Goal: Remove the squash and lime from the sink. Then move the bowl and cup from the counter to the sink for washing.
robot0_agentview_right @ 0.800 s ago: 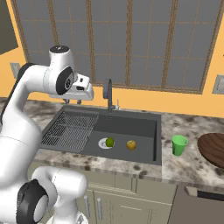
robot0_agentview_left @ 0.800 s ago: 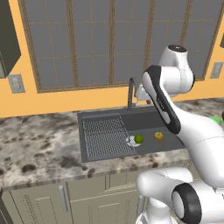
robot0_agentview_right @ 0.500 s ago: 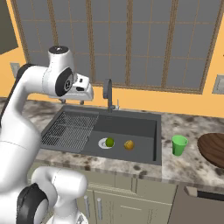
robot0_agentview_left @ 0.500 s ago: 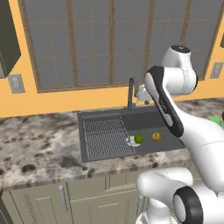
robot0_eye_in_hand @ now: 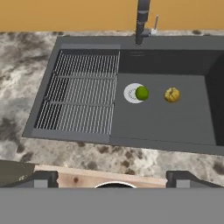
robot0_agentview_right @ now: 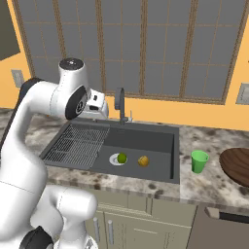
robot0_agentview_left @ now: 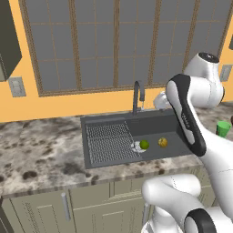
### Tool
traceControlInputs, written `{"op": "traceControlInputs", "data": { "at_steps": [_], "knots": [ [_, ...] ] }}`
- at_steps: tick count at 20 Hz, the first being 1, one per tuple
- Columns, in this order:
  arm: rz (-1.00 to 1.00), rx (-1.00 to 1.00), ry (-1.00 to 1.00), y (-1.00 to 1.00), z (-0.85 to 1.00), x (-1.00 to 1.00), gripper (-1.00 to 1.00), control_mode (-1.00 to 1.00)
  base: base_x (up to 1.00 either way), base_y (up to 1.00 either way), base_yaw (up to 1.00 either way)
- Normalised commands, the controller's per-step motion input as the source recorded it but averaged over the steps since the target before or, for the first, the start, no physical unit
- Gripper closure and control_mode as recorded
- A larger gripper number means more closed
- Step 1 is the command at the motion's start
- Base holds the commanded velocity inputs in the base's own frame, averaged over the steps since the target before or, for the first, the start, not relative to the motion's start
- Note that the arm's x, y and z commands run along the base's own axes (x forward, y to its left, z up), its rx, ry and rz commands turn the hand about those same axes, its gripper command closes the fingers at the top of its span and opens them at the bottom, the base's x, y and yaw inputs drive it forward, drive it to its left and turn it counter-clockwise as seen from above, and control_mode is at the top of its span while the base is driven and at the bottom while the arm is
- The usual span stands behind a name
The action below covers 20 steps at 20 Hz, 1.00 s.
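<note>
The dark grey sink [robot0_eye_in_hand: 48,78] [robot0_agentview_left: 104,120] [robot0_agentview_right: 168,168] holds both fruits. The green lime [robot0_eye_in_hand: 141,92] [robot0_agentview_left: 144,144] [robot0_agentview_right: 122,157] rests on the edge of the round silver drain [robot0_eye_in_hand: 131,93]. The yellow-orange squash [robot0_eye_in_hand: 172,94] [robot0_agentview_left: 162,142] [robot0_agentview_right: 143,161] lies a little to its right on the basin floor. The green cup [robot0_agentview_right: 199,161] [robot0_agentview_left: 223,129] stands on the counter right of the sink, with the reddish-brown bowl [robot0_agentview_right: 238,165] beyond it. My gripper [robot0_eye_in_hand: 113,179] [robot0_agentview_right: 98,112] [robot0_agentview_left: 160,101] hangs high above the sink, open and holding nothing.
A ribbed drainboard [robot0_eye_in_hand: 83,98] takes up the sink's left part. The dark arched faucet [robot0_eye_in_hand: 142,22] [robot0_agentview_right: 120,104] rises at the back rim, close to my hand. Speckled stone counter [robot0_eye_in_hand: 17,65] surrounds the sink, with a window wall behind.
The arm has shifted slightly, and the hand has come a little lower and to the right above the sink. The squash has moved slightly to the left; the lime, cup and bowl have not moved.
</note>
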Motion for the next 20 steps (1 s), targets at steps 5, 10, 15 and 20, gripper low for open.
{"op": "traceControlInputs", "data": {
  "at_steps": [5, 10, 15, 20],
  "knots": [
    [0.0, 0.03, 0.0, -0.35, 0.0, -0.22, -1.0, -1.0, 0.0, 0.0, 0.0],
    [0.0, 0.03, 0.0, -0.47, -0.04, -0.2, -1.0, -1.0, 0.0, 0.0, 0.0],
    [0.0, 0.03, 0.0, -0.45, -0.21, -0.09, -1.0, -1.0, 0.0, 0.0, 0.0],
    [0.0, 0.03, 0.01, -0.37, -0.37, 0.03, -1.0, -1.0, 0.0, 0.0, 0.0]
  ]
}}
